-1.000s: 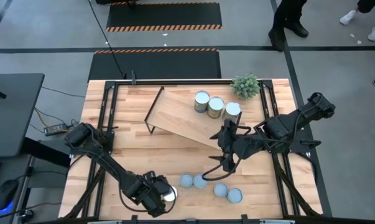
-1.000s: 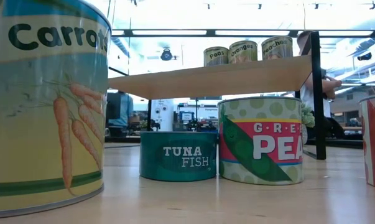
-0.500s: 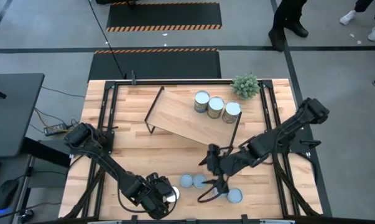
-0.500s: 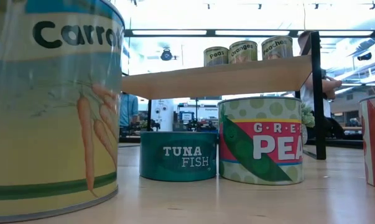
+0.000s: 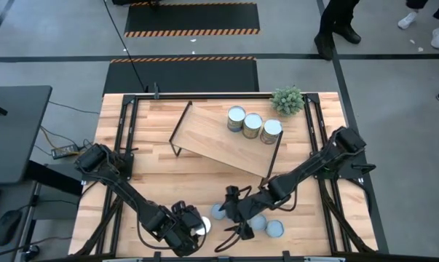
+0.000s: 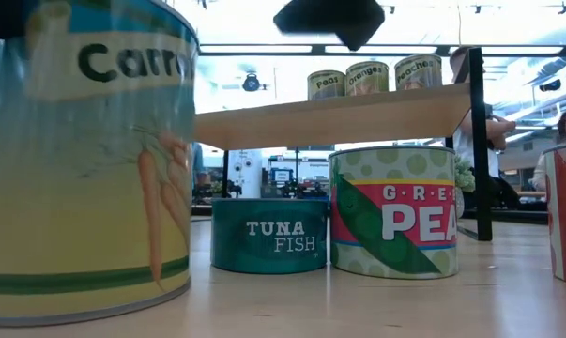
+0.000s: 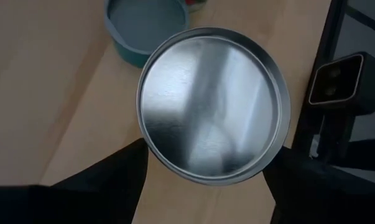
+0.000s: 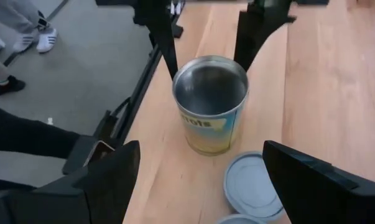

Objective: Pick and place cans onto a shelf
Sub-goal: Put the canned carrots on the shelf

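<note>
At the lower centre-left of the high view, the left hand (image 5: 194, 224) is clamped on a carrot can (image 6: 81, 160), its silver top filling the left wrist view. Just right, the right hand (image 5: 230, 218) has its fingers spread apart above the low cans (image 5: 266, 227) on the surface (image 5: 153, 171). Up centre-right, three cans (image 5: 252, 124) stand on the shelf (image 5: 212, 138).

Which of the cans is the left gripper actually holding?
The carrots can, between the left gripper's fingers at the table's front edge; the others stand free or on the shelf.
</note>
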Robot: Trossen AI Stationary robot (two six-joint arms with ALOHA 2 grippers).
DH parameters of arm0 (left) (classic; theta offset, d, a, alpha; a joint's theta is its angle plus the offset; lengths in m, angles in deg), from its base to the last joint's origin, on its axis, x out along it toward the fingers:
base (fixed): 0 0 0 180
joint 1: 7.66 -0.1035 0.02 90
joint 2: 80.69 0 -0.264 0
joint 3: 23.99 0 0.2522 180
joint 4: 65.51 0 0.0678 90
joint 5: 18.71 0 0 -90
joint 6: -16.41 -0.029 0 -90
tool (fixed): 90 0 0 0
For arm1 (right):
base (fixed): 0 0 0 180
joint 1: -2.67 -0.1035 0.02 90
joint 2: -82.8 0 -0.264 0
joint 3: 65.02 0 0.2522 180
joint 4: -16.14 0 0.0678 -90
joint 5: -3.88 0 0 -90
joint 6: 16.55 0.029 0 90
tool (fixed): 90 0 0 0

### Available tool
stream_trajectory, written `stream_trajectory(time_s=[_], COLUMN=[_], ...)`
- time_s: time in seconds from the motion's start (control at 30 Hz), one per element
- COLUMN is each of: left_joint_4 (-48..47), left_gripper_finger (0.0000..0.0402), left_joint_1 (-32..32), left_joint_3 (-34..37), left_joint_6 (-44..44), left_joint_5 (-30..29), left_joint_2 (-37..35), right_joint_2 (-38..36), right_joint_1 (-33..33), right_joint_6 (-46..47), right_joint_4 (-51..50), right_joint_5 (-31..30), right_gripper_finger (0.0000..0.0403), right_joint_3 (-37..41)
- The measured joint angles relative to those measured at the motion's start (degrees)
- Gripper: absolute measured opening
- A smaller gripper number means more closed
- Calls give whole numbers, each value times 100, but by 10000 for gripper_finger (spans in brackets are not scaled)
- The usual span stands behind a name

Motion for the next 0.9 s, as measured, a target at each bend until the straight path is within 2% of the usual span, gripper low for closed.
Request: stream_trajectory(time_s=[0.37,0.7,0.9], left_joint_4=[-68,-334,-782], left_gripper_finger=[309,309,309], left_joint_1=[-142,-411,-563], left_joint_3=[0,-2,-2], left_joint_6=[-47,-279,-388], left_joint_5=[-387,-461,-491], left_joint_2=[-4,-7,-7], right_joint_2=[382,636,636], right_joint_1=[116,223,390], right_joint_6=[-288,-670,-703], right_joint_4=[354,372,312], right_joint_5=[-45,-752,-827], right_gripper_finger=[347,347,347], right_joint_3=[-9,-4,-4])
